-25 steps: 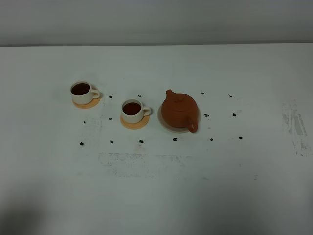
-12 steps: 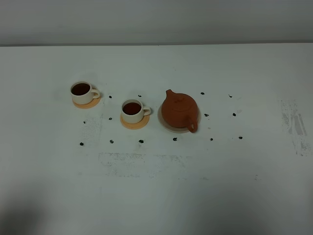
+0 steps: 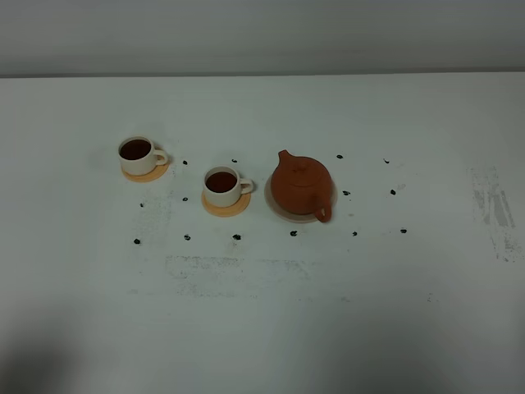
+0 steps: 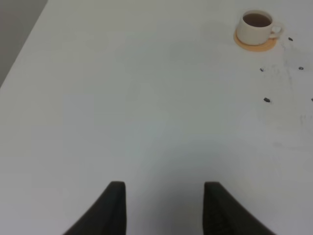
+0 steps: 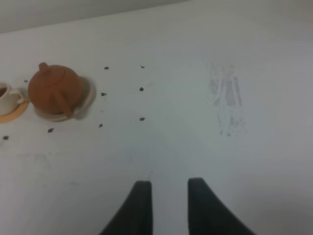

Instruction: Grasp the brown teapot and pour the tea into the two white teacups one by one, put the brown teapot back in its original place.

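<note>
Here both tools [image 4: 164, 208] [image 5: 168, 205] hover above the table [image 3: 328, 328].

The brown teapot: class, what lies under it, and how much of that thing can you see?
The brown teapot sits on a round pale beige disc. Only the disc's rim shows around the pot; its middle is covered, so its surface there cannot be seen.

No text, label, brand, number or sign can be read anywhere in these views.
</note>
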Tool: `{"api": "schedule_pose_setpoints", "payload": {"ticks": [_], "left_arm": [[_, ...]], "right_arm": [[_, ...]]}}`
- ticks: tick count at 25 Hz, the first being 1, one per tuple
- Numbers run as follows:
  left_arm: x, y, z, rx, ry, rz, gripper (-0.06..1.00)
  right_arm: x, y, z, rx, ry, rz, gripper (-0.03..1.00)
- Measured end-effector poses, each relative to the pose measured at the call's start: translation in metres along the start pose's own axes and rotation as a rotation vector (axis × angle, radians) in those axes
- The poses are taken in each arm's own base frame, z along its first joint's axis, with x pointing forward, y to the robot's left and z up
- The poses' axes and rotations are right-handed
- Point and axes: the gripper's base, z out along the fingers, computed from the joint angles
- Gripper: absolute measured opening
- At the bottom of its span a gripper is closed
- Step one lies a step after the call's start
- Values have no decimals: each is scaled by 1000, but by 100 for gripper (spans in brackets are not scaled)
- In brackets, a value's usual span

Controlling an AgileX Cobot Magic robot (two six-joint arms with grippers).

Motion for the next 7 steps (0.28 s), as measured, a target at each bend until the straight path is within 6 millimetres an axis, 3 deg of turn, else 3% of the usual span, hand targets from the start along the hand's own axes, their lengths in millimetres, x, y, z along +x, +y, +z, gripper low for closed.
{"api": "schedule_pose_setpoints", "payload": {"ticks": [7], "left_arm": [[0, 0, 0, 0, 0, 0, 40]], "right_arm": [[0, 0, 0, 0, 0, 0, 21]]}}
